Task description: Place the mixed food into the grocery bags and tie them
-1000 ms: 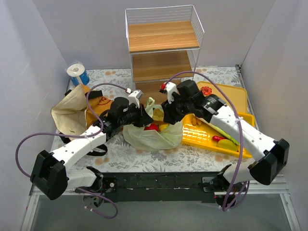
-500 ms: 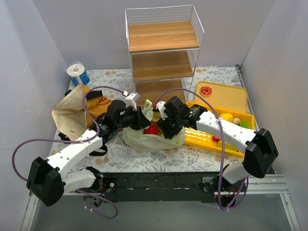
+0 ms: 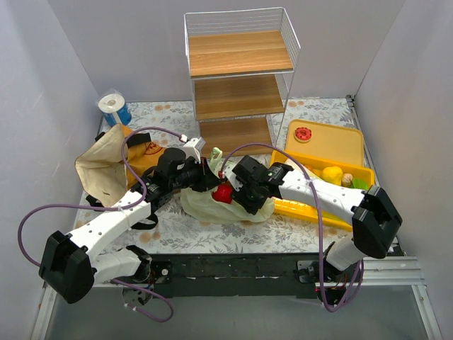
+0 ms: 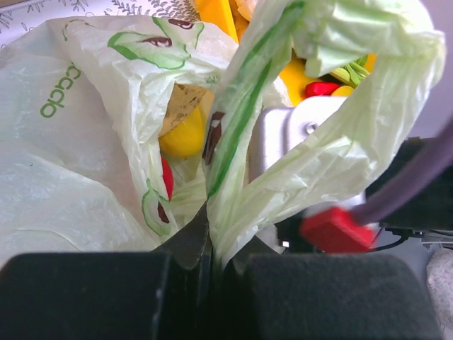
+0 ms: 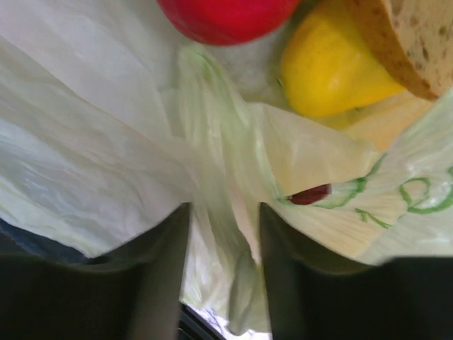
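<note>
Pinches a twisted, green-striped handle of the plastic bag [image 4: 85, 142] tight in the left hand [image 4: 212, 265], with the bag's mouth gaping just beyond the fingertips. Inside that mouth, straight ahead of the left hand: a yellow pepper [image 4: 182, 134], a tan slice of bread lying against its top, and a sliver of red tomato [image 4: 166, 177] lower down. Sets the right hand [image 5: 223, 269] at the opposite rim of the same bag, fingers drawn narrow with pale film bunched between them; cannot tell whether clamped firmly or only closing around it. Well off to the left of the left hand, slumped open on the worktop [image 3: 177, 234]: a brown bag [image 3: 102, 166] with cream lining, contents out of sight. Just to the right of the right hand: a yellow tray [image 3: 333, 149] holding a yellow fruit [image 3: 330, 172], a tan piece [image 3: 347, 179] and a green piece [image 3: 362, 183] side by side, plus a red-topped round piece [image 3: 303, 133] on its flat far part.
</note>
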You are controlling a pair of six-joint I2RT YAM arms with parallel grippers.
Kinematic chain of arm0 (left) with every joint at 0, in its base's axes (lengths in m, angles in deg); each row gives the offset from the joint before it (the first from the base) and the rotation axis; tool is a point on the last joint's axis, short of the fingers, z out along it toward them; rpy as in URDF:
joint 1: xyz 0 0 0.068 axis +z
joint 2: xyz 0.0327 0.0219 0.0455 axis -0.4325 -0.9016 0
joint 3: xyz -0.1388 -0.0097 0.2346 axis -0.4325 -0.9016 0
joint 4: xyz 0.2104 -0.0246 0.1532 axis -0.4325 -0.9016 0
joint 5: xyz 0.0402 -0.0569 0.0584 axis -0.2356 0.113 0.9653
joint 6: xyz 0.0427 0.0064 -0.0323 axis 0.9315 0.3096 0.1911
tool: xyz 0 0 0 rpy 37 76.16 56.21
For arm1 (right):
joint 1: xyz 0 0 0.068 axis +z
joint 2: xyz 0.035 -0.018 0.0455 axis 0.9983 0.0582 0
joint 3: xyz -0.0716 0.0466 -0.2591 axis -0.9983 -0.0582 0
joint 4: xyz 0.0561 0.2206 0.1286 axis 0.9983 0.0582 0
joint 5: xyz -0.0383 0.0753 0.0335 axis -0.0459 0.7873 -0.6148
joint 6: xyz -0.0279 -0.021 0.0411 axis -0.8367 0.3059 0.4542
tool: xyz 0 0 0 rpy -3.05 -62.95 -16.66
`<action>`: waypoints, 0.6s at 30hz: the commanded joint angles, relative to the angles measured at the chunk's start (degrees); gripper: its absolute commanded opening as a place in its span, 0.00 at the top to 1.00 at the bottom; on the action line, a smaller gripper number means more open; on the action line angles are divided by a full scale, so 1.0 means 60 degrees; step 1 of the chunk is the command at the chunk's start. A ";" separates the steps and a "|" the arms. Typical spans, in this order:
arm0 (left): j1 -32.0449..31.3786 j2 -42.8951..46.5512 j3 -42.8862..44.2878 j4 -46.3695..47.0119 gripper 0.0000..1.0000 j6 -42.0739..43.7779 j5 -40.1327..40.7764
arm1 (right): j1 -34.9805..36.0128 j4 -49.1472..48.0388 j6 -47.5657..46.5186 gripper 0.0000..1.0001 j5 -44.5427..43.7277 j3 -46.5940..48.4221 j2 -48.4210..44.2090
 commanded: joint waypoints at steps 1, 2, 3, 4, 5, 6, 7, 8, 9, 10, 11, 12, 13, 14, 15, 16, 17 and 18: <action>0.0000 0.0399 0.0217 -0.0157 1.00 0.0147 0.0366 | 0.0039 0.0616 0.0074 0.70 -0.1725 -0.0172 0.0284; -0.0014 0.0428 0.0231 -0.0185 1.00 0.0161 0.0395 | 0.0039 0.0645 0.0161 0.80 -0.1974 -0.0114 0.0240; -0.0014 0.0472 0.0319 -0.0229 1.00 0.0162 0.0439 | 0.0039 0.0660 0.0206 0.90 -0.2034 0.0235 0.0181; 0.0000 0.0487 0.0406 -0.0360 1.00 0.0162 0.0454 | 0.0039 0.0761 0.0279 0.98 -0.2079 0.0601 0.0123; 0.0000 0.0530 0.0523 -0.0434 1.00 0.0176 0.0498 | 0.0039 0.1038 0.0337 0.99 -0.2253 0.0996 0.0006; 0.0000 0.0618 0.0626 -0.0522 1.00 0.0176 0.0629 | 0.0024 0.1258 0.0527 0.99 -0.2385 0.1972 -0.0038; 0.0000 0.0691 0.0874 -0.0624 1.00 0.0162 0.0717 | 0.0038 0.1406 0.0615 0.99 -0.2575 0.2475 -0.0082; 0.0000 0.0764 0.0978 -0.0669 1.00 0.0162 0.0834 | 0.0024 0.1552 0.0718 0.99 -0.3157 0.2958 -0.0184; 0.0000 0.0896 0.1095 -0.0742 1.00 0.0147 0.1082 | 0.0009 0.1771 0.0762 0.99 -0.3424 0.3978 -0.0243; 0.0000 0.0955 0.1342 -0.0786 1.00 0.0132 0.1200 | -0.0005 0.1846 0.0995 0.99 -0.3659 0.4409 -0.0316; 0.0000 0.1014 0.1446 -0.0830 1.00 0.0103 0.1332 | -0.0078 0.1905 0.1055 0.99 -0.4038 0.4877 -0.0448; 0.0000 0.1116 0.1578 -0.0903 1.00 0.0060 0.1580 | -0.0122 0.1891 0.1114 0.99 -0.4201 0.5520 -0.0507; 0.0000 0.1175 0.1797 -0.0947 1.00 0.0045 0.1713 | -0.0166 0.1847 0.1143 0.99 -0.4333 0.5817 -0.0595; 0.0000 0.1233 0.1944 -0.0976 1.00 0.0001 0.1845 | -0.0239 0.1745 0.1129 0.99 -0.4436 0.6008 -0.0784; 0.0000 0.1379 0.2076 -0.1049 1.00 -0.0014 0.1991 | -0.0254 0.1526 0.1158 0.99 -0.4495 0.6155 -0.0873; 0.0000 0.1453 0.2367 -0.1079 1.00 -0.0029 0.2369 | -0.0269 0.1394 0.1187 0.99 -0.4539 0.6360 -0.1004; 0.0000 0.1541 0.2472 -0.1123 1.00 -0.0043 0.2547 | -0.0255 0.1233 0.1231 0.99 -0.4569 0.6376 -0.1281; 0.0000 0.1643 0.2560 -0.1109 1.00 -0.0029 0.2752 | -0.0269 0.0724 0.1275 0.99 -0.4540 0.6260 -0.1472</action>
